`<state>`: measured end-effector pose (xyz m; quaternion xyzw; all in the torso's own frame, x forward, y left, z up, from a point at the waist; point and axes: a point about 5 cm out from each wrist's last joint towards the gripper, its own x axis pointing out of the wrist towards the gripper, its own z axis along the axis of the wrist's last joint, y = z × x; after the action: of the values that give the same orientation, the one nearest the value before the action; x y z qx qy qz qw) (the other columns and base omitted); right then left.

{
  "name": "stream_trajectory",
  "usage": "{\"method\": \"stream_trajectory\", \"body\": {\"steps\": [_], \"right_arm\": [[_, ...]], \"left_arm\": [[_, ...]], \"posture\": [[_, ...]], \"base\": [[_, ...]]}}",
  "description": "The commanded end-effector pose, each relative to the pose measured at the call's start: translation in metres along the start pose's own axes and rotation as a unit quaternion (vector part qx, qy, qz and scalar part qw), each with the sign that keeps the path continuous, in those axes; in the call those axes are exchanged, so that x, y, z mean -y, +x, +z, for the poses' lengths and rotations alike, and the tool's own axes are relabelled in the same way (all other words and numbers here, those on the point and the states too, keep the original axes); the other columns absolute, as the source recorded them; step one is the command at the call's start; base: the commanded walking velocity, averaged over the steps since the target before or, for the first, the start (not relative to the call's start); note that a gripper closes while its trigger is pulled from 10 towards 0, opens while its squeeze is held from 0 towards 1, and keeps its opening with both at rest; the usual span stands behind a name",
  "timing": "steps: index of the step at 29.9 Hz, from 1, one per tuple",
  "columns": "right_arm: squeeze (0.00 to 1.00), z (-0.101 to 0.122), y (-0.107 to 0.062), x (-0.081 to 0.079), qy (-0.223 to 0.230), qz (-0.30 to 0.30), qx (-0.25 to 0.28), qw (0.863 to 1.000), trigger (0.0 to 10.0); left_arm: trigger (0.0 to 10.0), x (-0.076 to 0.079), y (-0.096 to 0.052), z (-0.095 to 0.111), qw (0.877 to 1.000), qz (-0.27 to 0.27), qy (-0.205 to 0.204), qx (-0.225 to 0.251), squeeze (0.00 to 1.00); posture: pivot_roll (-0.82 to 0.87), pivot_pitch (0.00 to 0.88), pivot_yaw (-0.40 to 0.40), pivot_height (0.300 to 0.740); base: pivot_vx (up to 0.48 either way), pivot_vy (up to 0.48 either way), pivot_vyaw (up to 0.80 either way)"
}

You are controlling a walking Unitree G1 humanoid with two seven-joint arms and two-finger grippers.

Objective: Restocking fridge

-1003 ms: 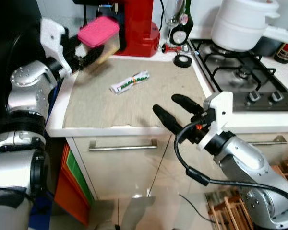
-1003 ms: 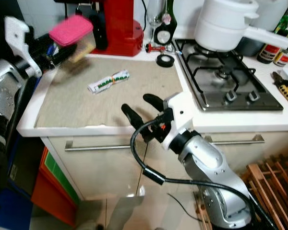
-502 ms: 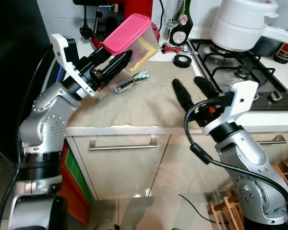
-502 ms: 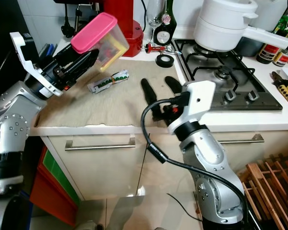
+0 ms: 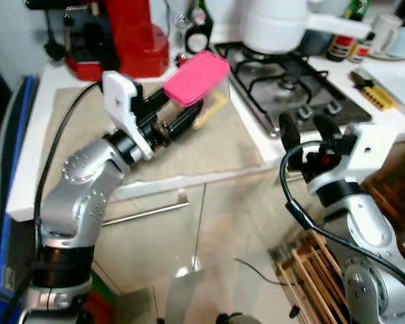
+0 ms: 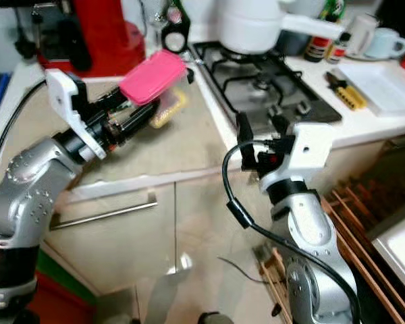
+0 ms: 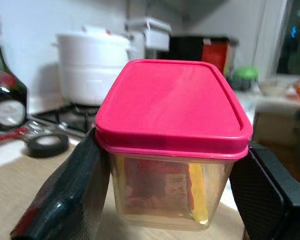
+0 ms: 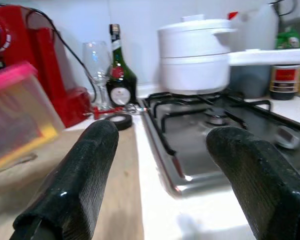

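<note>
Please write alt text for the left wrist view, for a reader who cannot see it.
The left gripper holds a clear tub with a pink lid between its two black fingers, above a beige mat. Behind it stand a white pot, a dark bottle and a black tape roll.

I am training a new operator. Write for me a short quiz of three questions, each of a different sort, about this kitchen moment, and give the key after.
1. True or false: the left gripper is shut on the pink-lidded container.
2. Multiple choice: what stands on the gas hob? A) a frying pan B) a white pot C) a kettle
3. Fill in: the right gripper has its fingers ____ and holds nothing.

Key: 1 true. 2 B, the white pot. 3 open.
</note>
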<state>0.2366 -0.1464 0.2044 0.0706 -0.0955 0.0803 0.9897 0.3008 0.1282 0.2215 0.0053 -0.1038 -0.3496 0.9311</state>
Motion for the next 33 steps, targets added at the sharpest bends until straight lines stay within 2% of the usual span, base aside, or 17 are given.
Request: {"method": "stream_trajectory", "body": {"steps": [1, 7, 11, 15, 17, 22, 26, 33], "right_arm": [[0.00, 0.003, -0.006, -0.002, -0.005, -0.001, 0.000, 1.000, 10.0], [0.00, 0.000, -0.014, 0.000, -0.012, -0.014, -0.011, 1.000, 10.0], [0.00, -0.001, -0.022, 0.004, -0.009, -0.041, -0.014, 0.999, 10.0], [0.00, -0.002, -0.027, 0.005, -0.009, -0.057, -0.017, 0.998, 10.0], [0.00, -0.003, -0.029, 0.006, -0.012, -0.060, -0.020, 0.998, 10.0], [0.00, -0.005, -0.030, 0.009, -0.023, -0.067, -0.032, 0.997, 10.0], [0.00, -0.006, -0.032, 0.011, -0.025, -0.073, -0.035, 0.996, 10.0], [0.00, -0.006, -0.033, 0.010, -0.021, -0.069, -0.033, 0.997, 10.0]], "left_arm": [[10.0, 0.003, 0.002, 0.005, 0.999, 0.016, 0.041, 0.005, 0.00], [10.0, 0.006, 0.001, 0.007, 0.996, 0.049, 0.073, -0.004, 0.00], [10.0, 0.019, -0.001, 0.019, 0.997, 0.038, 0.056, 0.024, 0.00], [10.0, 0.031, -0.004, 0.012, 0.999, 0.011, 0.040, 0.022, 0.00], [10.0, 0.038, -0.005, 0.007, 0.999, 0.002, 0.047, 0.017, 0.00], [10.0, 0.041, -0.010, -0.004, 0.999, 0.022, 0.020, -0.013, 0.00], [10.0, 0.042, -0.017, -0.011, 0.999, 0.036, 0.027, -0.027, 0.00], [10.0, 0.051, -0.020, -0.007, 0.999, 0.044, 0.015, -0.015, 0.00]], "posture": [[-0.01, 0.016, -0.007, 0.740], [-0.02, 0.017, 0.006, 0.740], [-0.02, 0.013, 0.006, 0.740], [-0.02, 0.011, 0.001, 0.740], [-0.02, 0.009, -0.001, 0.740], [-0.02, 0.005, -0.007, 0.740], [-0.02, 0.001, -0.012, 0.740], [-0.01, 0.002, -0.016, 0.740]], "base": [[0.000, 0.000, -0.80], [0.000, 0.000, -0.80], [0.000, 0.000, -0.80], [0.000, 0.000, -0.80], [0.000, 0.000, -0.80], [0.000, 0.000, -0.80], [0.000, 0.000, -0.80], [0.000, 0.000, -0.80]]}}
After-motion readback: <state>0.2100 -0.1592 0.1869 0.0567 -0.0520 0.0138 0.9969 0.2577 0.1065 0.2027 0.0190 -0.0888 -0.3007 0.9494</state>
